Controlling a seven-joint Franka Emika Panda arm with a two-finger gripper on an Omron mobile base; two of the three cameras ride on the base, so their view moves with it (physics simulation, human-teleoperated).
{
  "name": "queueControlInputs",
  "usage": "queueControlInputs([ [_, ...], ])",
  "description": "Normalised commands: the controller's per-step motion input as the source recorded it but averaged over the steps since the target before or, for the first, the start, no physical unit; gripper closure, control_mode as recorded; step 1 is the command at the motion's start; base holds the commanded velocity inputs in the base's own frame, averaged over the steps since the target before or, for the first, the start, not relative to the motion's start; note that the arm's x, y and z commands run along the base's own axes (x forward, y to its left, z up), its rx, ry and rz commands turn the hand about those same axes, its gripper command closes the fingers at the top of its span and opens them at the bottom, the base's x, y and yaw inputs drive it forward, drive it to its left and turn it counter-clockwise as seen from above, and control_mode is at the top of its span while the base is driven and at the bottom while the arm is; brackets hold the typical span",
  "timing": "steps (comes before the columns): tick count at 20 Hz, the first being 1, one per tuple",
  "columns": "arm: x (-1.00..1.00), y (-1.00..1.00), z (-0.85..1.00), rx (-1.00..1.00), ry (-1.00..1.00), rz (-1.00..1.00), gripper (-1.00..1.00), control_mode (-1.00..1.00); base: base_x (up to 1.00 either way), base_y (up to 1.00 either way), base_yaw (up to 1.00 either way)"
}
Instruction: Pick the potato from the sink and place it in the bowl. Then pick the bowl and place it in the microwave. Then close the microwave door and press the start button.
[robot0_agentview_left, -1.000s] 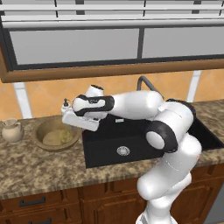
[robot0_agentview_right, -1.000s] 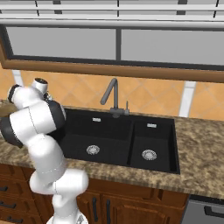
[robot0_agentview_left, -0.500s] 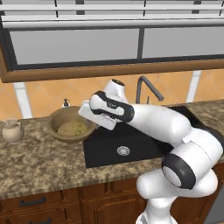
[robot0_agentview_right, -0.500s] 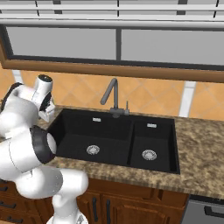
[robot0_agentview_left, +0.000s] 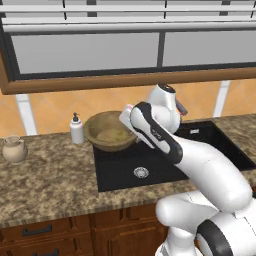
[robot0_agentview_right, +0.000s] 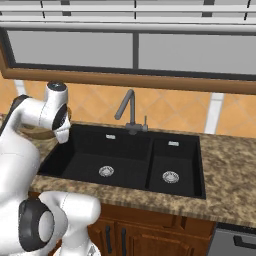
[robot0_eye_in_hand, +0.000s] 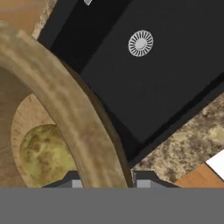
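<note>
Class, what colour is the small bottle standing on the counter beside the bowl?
White. The small bottle has a dark pump top, seen best in the left base view.

A tan-brown, wood-grained bowl (robot0_agentview_left: 109, 131) holds a mottled yellow-olive potato (robot0_eye_in_hand: 43, 153) above a black sink (robot0_agentview_right: 130, 160) with silver drains, set in a speckled brown-and-beige granite surface (robot0_agentview_left: 50, 175) bearing a white soap bottle (robot0_agentview_left: 76, 129) and a beige jug (robot0_agentview_left: 14, 149), backed by orange tiles (robot0_agentview_right: 170, 111).

Kitchen: granite counter (robot0_agentview_left: 50, 175), black sink (robot0_agentview_right: 130, 160), probably wooden cabinets (robot0_agentview_left: 75, 230).
</note>
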Motion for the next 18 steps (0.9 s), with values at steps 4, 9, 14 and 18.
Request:
queueControlInputs([
  [4, -0.51, -0.88, 0.45, 0.0, 0.0, -0.44, 1.0, -1.0, 0.0, 0.0, 0.0],
  [9, -0.45, -0.73, 0.5, 0.0, 0.0, -0.38, 1.0, -1.0, 0.0, 0.0, 0.0],
  [14, -0.49, -0.7, 0.6, 0.01, 0.0, -0.18, 1.0, -1.0, 0.0, 0.0, 0.0],
  [18, -0.4, -0.52, 0.59, 0.07, 0.06, -0.03, 1.0, -1.0, 0.0, 0.0, 0.0],
])
